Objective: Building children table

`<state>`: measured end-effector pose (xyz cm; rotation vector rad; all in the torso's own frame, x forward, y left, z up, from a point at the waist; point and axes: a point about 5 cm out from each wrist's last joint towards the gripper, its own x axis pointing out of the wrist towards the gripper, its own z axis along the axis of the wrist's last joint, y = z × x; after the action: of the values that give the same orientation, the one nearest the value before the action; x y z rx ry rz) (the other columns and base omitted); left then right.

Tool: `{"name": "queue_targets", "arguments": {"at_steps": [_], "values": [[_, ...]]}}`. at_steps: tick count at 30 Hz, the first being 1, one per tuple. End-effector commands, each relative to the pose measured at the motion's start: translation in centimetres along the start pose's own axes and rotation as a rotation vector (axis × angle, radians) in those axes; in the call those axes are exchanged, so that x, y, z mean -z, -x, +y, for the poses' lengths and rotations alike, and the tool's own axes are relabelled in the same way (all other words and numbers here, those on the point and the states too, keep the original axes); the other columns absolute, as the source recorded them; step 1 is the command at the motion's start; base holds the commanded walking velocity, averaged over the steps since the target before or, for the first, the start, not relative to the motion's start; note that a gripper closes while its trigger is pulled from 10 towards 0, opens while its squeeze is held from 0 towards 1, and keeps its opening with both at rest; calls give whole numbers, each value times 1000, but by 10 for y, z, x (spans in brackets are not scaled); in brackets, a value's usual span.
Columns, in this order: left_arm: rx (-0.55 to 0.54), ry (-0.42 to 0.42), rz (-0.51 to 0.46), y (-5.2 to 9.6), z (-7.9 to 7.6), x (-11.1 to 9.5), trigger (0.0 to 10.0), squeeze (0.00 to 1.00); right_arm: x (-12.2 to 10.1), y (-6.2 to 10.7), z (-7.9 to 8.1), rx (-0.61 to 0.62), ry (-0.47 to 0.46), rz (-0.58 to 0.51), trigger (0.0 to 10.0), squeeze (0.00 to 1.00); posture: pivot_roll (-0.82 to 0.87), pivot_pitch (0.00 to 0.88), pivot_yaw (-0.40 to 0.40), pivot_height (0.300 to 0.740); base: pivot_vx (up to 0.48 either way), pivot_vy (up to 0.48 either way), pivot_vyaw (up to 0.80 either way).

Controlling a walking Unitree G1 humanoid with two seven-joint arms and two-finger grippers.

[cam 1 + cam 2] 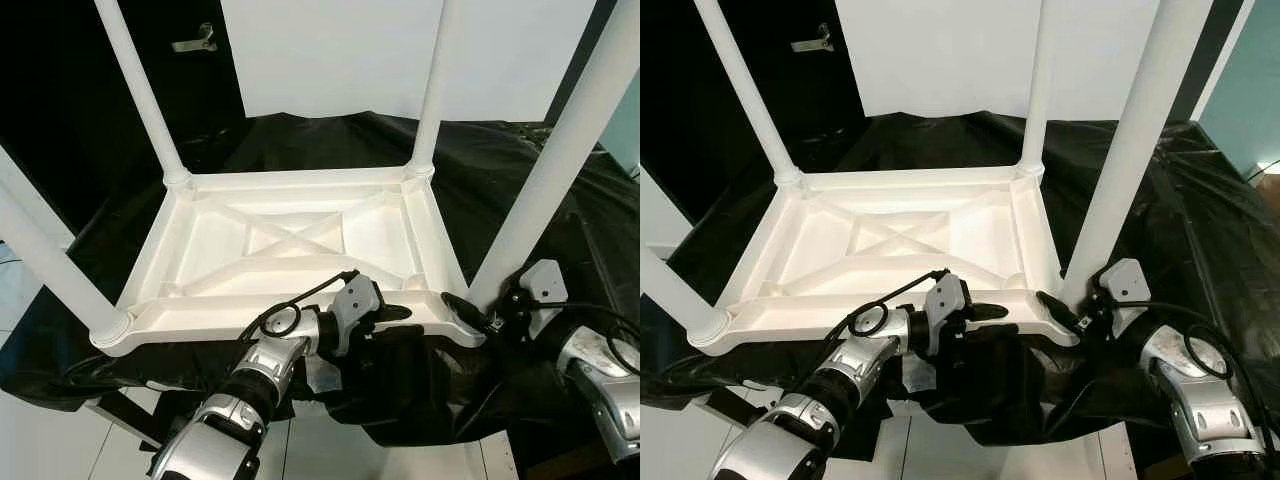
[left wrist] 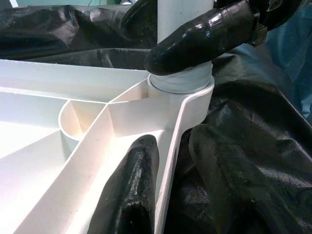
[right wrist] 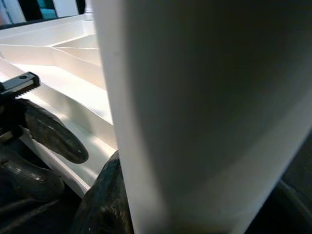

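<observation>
Left hand [image 1: 400,313] pinches table rim [image 1: 300,316]; right hand [image 1: 470,313] grips leg [image 1: 555,160].

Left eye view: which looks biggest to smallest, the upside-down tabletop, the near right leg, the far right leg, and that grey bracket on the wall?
1. Upside-down tabletop.
2. Near right leg, though closeness to the camera enlarges it.
3. Far right leg, likely the same real size.
4. Grey bracket, smallest and farthest away.

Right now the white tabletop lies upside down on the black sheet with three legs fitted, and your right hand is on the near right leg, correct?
Not quite: the tabletop has four legs fitted, as the left eye view shows. It does lie upside down on the black sheet, and the right hand is on the near right leg.
</observation>
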<state>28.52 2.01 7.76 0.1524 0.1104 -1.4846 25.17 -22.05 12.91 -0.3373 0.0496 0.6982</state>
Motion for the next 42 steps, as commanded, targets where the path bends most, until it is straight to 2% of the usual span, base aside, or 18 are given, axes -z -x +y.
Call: {"name": "queue_targets", "arguments": {"at_steps": [1,6,8,10,12,16,18,20,24,30,31,32,33,34,36,40,41,42], "values": [[80,145,155,8,-21,41,10000,0,13,1,8,-61,-31,61,0,0,-119,0,25,740,0,0,0],[79,144,157,8,-21,41,10000,0,17,0,10,-11,-78,37,0,0,-119,0,26,740,0,0,0],[79,143,159,8,-20,41,10000,0,14,-13,17,185,-140,-69,0,0,-120,0,26,740,0,0,0],[79,142,160,8,-20,41,10000,0,12,-20,20,302,-199,-120,0,0,-120,0,25,740,0,0,0],[79,141,158,8,-20,40,10000,0,14,-25,33,441,-242,-126,0,0,-118,0,24,740,0,0,0],[80,139,158,7,-20,40,10000,0,21,-31,51,621,-293,-106,0,0,-110,0,20,740,0,0,0],[79,141,156,7,-20,40,10000,0,22,-31,54,661,-305,-99,0,0,-110,0,21,740,0,0,0],[81,144,158,7,-22,41,10000,0,25,-27,46,790,-312,-82,0,0,-110,0,22,740,0,0,0],[82,145,161,8,-22,42,10000,0,27,-25,37,880,-322,-66,0,0,-110,0,21,740,0,0,0],[82,145,161,8,-22,42,10000,0,24,-29,36,924,-322,-64,0,0,-108,0,22,740,0,0,0],[82,144,161,8,-22,42,10000,0,23,-33,38,918,-319,-65,2353,0,-108,0,22,740,0,0,0],[83,144,159,7,-22,42,10000,0,19,-38,43,866,-309,-77,10000,0,-106,0,20,740,0,0,0],[83,144,159,7,-22,42,10000,0,19,-38,43,866,-309,-77,10000,0,-106,0,20,740,0,0,0],[84,143,159,7,-22,41,10000,0,17,-40,46,817,-302,-94,10000,1000,-107,0,20,740,0,0,0],[84,143,159,8,-22,42,10000,0,12,-43,46,729,-259,-114,10000,1000,-112,0,24,740,0,0,0],[85,143,162,9,-22,42,10000,0,10,-42,41,686,-217,-111,10000,1000,-115,0,26,740,0,0,0],[86,143,163,9,-22,42,10000,0,9,-41,38,635,-229,-112,10000,0,-117,0,27,740,0,0,0],[86,143,163,9,-22,42,10000,0,9,-41,38,635,-229,-112,10000,0,-117,0,27,740,0,0,0]]}}
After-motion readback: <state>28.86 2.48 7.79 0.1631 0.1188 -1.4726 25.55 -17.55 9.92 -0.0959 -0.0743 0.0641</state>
